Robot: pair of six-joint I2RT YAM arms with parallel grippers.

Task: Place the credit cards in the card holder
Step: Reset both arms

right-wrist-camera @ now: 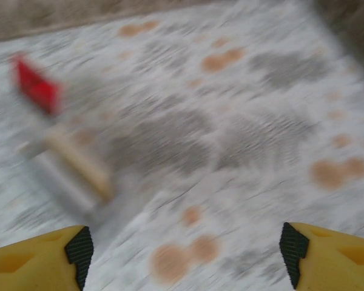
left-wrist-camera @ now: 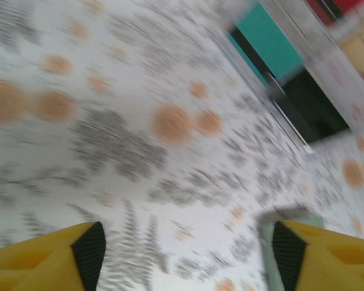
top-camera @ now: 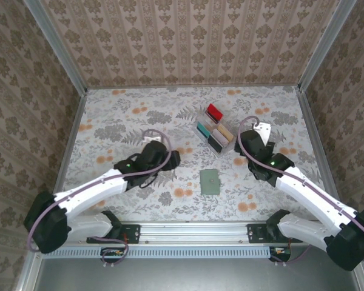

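The card holder (top-camera: 209,182) lies flat on the floral tabletop (top-camera: 121,115), between the two arms and on the near side of the clear tray (top-camera: 202,117), apart from it. From above it reads as one sage-green rectangle with a small pale mark on its face, and whether it is folded shut cannot be told. The credit cards (top-camera: 222,134) sit in the tray's compartments: a red card (top-camera: 215,112) at the far end, a teal card (top-camera: 203,130) and a tan card (top-camera: 224,133) side by side next toward the near edge, and a dark card (top-camera: 216,143) nearest the holder. How many lie in each compartment is too small to make out. The left arm's fingers (left-wrist-camera: 88,254) stand wide apart with nothing between them, over bare tabletop. Their view is smeared by blur, with the red and tan cards cut off at the upper right and a pale green corner of the holder half hidden behind the right-hand fingertip. The right arm's fingers (right-wrist-camera: 79,248) are likewise spread wide and empty — in their blurred view the red and tan cards are streaks at the left, the tray's walls barely legible. From above, both pairs of fingers are hard to pick out among wrist housings and cables — the left wrist sits left of the tray, the right wrist just to its right.
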